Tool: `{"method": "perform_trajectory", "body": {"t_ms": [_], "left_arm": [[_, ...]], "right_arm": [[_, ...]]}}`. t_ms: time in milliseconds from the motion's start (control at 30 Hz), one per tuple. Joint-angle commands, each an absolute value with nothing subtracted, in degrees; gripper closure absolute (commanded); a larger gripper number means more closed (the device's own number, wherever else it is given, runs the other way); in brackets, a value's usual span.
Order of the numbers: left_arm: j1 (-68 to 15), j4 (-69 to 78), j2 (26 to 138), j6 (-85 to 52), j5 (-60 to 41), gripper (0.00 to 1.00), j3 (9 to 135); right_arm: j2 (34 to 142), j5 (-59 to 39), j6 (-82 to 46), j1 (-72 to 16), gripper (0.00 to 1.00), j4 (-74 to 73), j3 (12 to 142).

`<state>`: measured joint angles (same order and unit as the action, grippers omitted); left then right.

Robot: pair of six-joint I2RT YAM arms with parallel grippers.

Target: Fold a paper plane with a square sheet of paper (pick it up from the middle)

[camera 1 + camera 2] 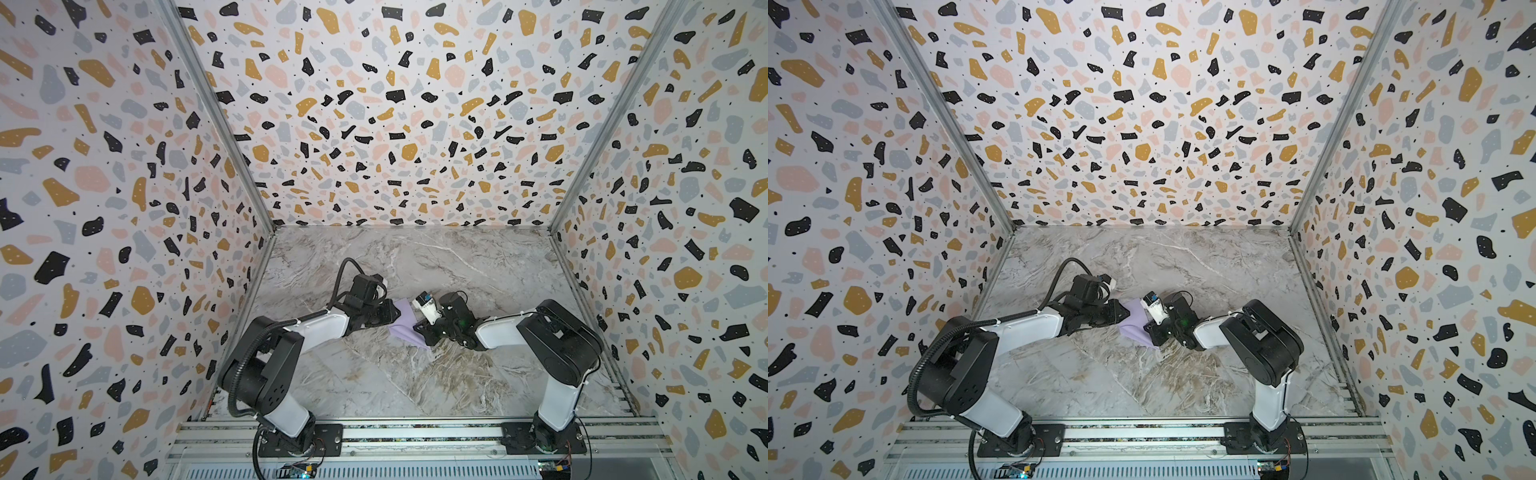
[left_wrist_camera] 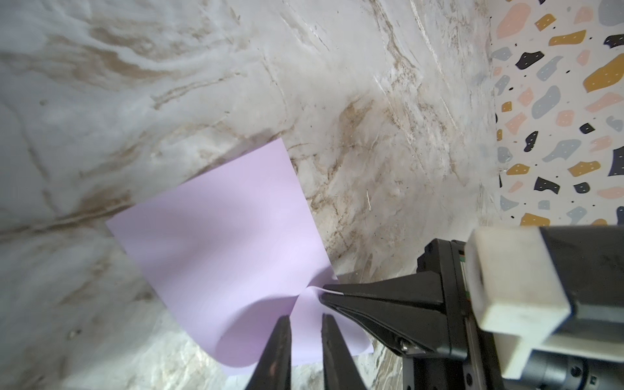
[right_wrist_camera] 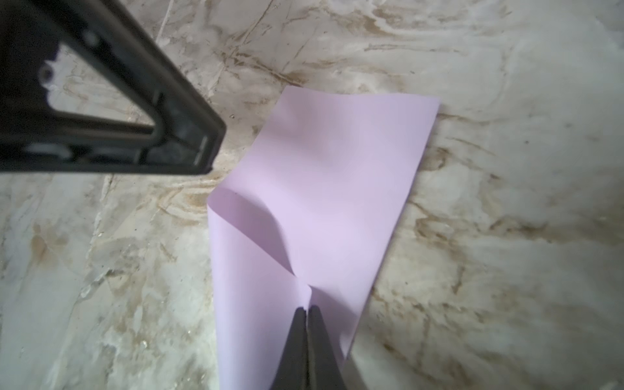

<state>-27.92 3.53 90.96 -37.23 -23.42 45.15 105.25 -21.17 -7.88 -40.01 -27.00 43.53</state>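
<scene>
Paper [image 3: 337, 169] of a pale lilac is shown plainly only in the wrist views. In both top views it is largely hidden between the two arms, near the middle of the marble counter [image 1: 457, 266]. One edge of it is pinched by the closed right tool [image 3: 307, 309], so it is folded over there and curled along one side. Its far edge apparently rests on the counter. The left tool [image 2: 305, 317] is seen slightly parted, just beside the paper and holding nothing.
</scene>
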Motion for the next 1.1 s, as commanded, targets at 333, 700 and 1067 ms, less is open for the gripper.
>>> {"method": "perform_trajectory", "body": {"t_ms": [333, 700, 1067], "left_arm": [[-34.1, 11.87, 94.5, -42.0, -25.59, 0.92, 42.22], [-34.15, 8.05, 97.12, -41.05, -22.06, 0.95, 43.15], [-34.1, 5.69, 97.07, -41.11, -19.95, 0.95, 42.37]], "right_arm": [[106.32, -21.23, -8.66, -39.77, 0.96, -25.2, 43.59], [106.35, -21.03, -8.58, -39.81, 0.96, -24.71, 43.87], [106.59, -20.98, -8.69, -39.73, 0.96, -24.7, 43.95]]}}
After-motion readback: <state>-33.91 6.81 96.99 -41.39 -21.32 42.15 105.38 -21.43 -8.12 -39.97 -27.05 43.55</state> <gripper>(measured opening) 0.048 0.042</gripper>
